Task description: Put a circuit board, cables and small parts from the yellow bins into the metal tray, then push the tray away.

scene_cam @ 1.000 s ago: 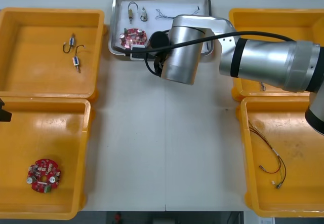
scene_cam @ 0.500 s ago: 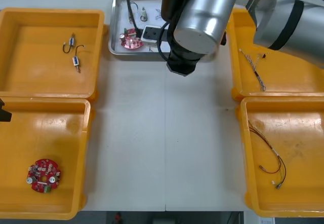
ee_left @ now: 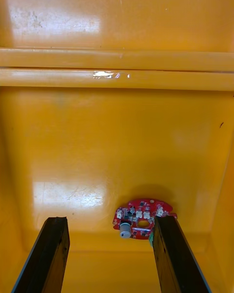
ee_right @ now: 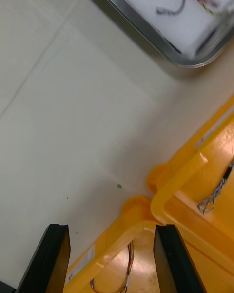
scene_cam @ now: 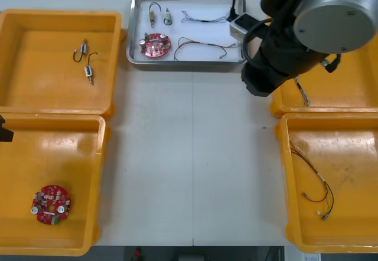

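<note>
The metal tray [scene_cam: 186,64] at the table's far middle holds a round red circuit board [scene_cam: 155,44], two small metal parts [scene_cam: 155,13], a twisted cable [scene_cam: 204,19] and a red and yellow cable [scene_cam: 201,45]. My right arm [scene_cam: 307,25] hangs over the gap between the tray and the right bins. In its wrist view my right gripper [ee_right: 112,254] is open and holds nothing, above the table beside the tray's corner [ee_right: 141,29]. My left gripper [ee_left: 109,254] is open over the near left bin, with a red board [ee_left: 141,218] just beyond its fingers.
The far left bin [scene_cam: 59,14] holds two small metal parts [scene_cam: 86,62]. A red board [scene_cam: 52,204] lies in the near left bin. A red and yellow cable [scene_cam: 313,181] is in the near right bin and a twisted cable [scene_cam: 301,93] in the far right bin.
My right arm has swung from over the tray to the right, toward the right bins. The red and yellow cable now shows lying in the tray. The left arm has not moved.
</note>
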